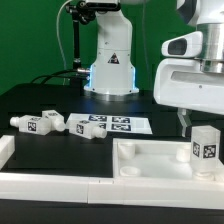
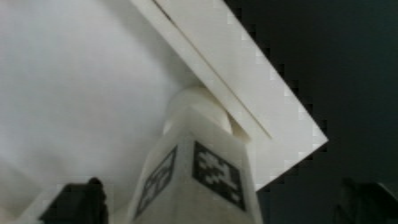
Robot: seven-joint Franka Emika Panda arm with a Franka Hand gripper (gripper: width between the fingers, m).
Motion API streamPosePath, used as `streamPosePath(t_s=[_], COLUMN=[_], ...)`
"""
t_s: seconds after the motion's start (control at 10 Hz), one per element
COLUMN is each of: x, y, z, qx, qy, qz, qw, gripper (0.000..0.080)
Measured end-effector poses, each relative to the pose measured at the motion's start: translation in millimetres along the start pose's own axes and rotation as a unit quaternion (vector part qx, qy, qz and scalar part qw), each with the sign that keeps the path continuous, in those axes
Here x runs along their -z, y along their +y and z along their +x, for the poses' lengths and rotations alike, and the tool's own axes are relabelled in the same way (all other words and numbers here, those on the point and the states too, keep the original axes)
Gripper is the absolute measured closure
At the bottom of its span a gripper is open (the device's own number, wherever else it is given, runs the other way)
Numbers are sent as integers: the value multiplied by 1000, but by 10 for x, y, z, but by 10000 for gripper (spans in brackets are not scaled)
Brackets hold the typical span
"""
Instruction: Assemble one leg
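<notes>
A leg (image 1: 205,146), a stubby white peg with black-and-white tags, stands upright in the corner of the white tabletop (image 1: 150,165) at the exterior view's right. My gripper (image 1: 200,123) hangs just above and around it, one dark finger (image 1: 183,122) showing at the leg's left. In the wrist view the leg (image 2: 205,165) stands between my gripper's (image 2: 217,208) fingers (image 2: 80,203), with a gap on each side. The jaws are open and touch nothing. The tabletop (image 2: 71,90) fills the wrist view behind the leg.
Three more legs (image 1: 35,122) (image 1: 82,125) lie on the black table at the exterior view's left. The marker board (image 1: 118,125) lies behind the tabletop. The robot's base (image 1: 110,65) stands at the back. A white block (image 1: 5,150) sits at the left edge.
</notes>
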State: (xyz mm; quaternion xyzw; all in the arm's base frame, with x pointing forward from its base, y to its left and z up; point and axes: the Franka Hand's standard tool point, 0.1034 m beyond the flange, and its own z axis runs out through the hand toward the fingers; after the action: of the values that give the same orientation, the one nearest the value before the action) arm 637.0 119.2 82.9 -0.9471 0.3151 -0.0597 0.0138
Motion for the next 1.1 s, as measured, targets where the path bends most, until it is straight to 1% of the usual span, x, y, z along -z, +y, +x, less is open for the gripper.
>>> streamPosePath(t_s=[0.2, 0.3, 0.4, 0.5, 0.6, 0.7, 0.8, 0.9, 1.1], x=[-1, 0, -3, -3, -3, -3, -4, -5, -6], y=[15, 9, 15, 11, 14, 17, 15, 15, 20], z=[18, 39, 49, 45, 47, 51, 48, 47, 50], qx=[89, 167, 223, 216, 207, 206, 192, 143, 80], qy=[4, 8, 8, 8, 8, 8, 8, 8, 9], qz=[-6, -12, -14, -13, -14, -14, -13, -12, -11], qw=[996, 986, 975, 976, 978, 978, 981, 990, 997], gripper=[150, 150, 150, 150, 272, 272, 412, 517, 515])
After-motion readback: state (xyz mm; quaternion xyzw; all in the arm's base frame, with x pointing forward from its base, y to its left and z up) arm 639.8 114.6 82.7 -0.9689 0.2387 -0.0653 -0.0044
